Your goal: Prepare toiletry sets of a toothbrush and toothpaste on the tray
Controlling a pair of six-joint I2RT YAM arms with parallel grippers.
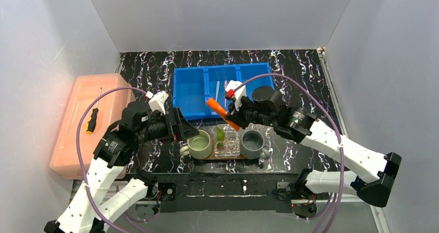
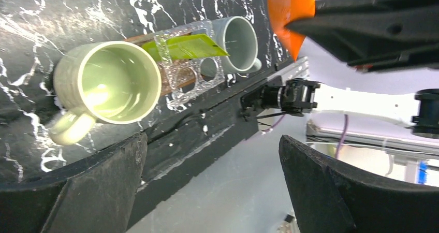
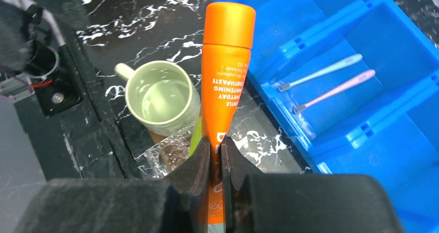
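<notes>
The orange tube (image 3: 228, 83), smooth, round-capped and printed "WHITENING TOOTHPASTE", is pinched at its flat end by the nearly closed right gripper (image 3: 216, 158). It hangs tilted in the air between bin (image 3: 393, 46) and tray (image 1: 226, 158). Two pale toothbrushes (image 3: 321, 72) lie in the bin's middle compartment. The green tube (image 2: 184, 46) leans in the holder (image 2: 178, 77) between green mug (image 2: 106, 83) and grey mug (image 2: 238, 41). The left gripper (image 2: 212, 189) gapes wide, empty.

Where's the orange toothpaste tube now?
Top view, centre: the orange toothpaste tube is pinched in the right fingers, raised between the blue bin and the clear holder.
</notes>
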